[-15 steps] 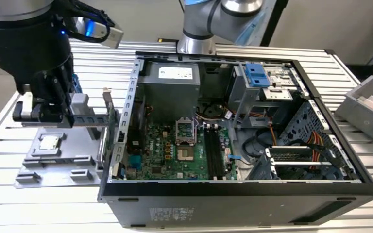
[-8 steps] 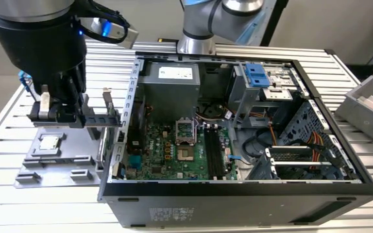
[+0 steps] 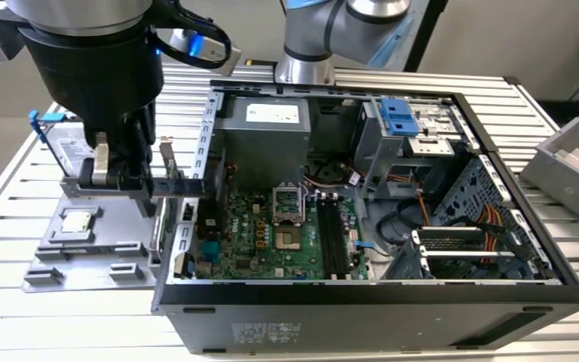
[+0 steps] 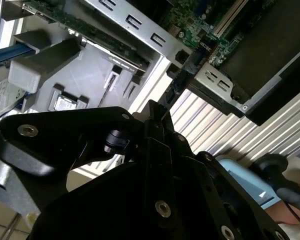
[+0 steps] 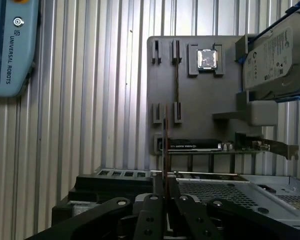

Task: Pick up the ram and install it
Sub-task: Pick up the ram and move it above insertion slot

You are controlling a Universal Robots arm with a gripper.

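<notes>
The ram (image 5: 165,145) is seen edge-on, pinched between the fingers of the gripper (image 5: 165,200), which are pressed together on it. In the exterior view the gripper is placed well above the gray tray (image 3: 78,253), just beside the open computer case (image 3: 370,298), on the exterior view's left. In the first wrist view a second thin stick (image 5: 177,75) is seated in the tray's slotted holders. The CPU chip (image 5: 207,58) and hard drive (image 5: 275,55) are seen near it.
</notes>
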